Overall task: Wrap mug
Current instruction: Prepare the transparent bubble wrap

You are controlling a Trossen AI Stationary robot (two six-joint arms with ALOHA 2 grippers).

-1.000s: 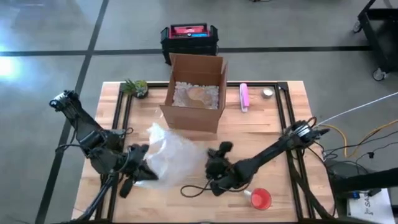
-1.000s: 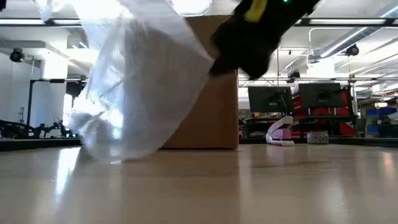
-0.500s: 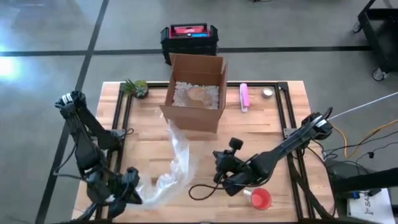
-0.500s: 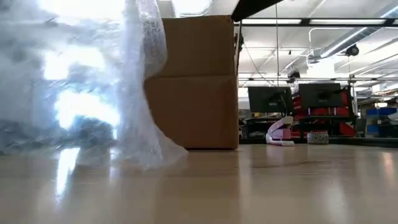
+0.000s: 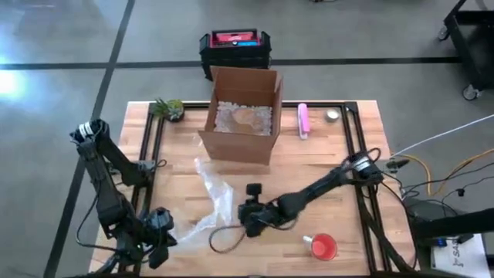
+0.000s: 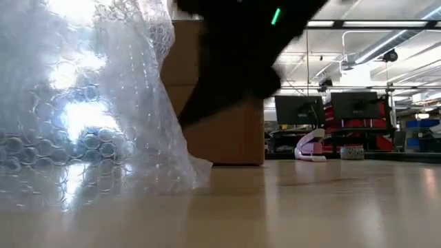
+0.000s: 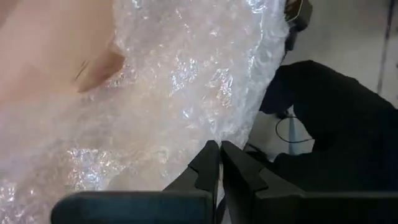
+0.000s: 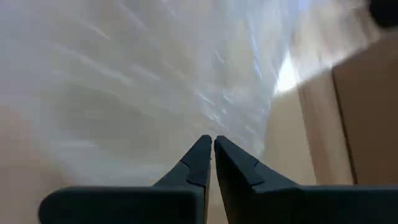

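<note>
Clear bubble-wrap sheet (image 5: pixel 212 202) hanging over wooden bench (image 5: pixel 324 158), left gripper (image 5: pixel 158 239) fingers clamping 1 corner for flattening; right gripper (image 5: pixel 248 220) fingers together, empty; red mug (image 5: pixel 323 247) waiting near bench's front edge, unwrapped.

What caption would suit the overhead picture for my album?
Two arms stretch bubble wrap over a wooden table before an open box; a red mug waits nearby.

Wooden table (image 5: pixel 324 162) — box (image 5: pixel 241 116), bubble wrap (image 5: pixel 212 197), red mug (image 5: pixel 323 247), plant (image 5: pixel 168 109).
</note>
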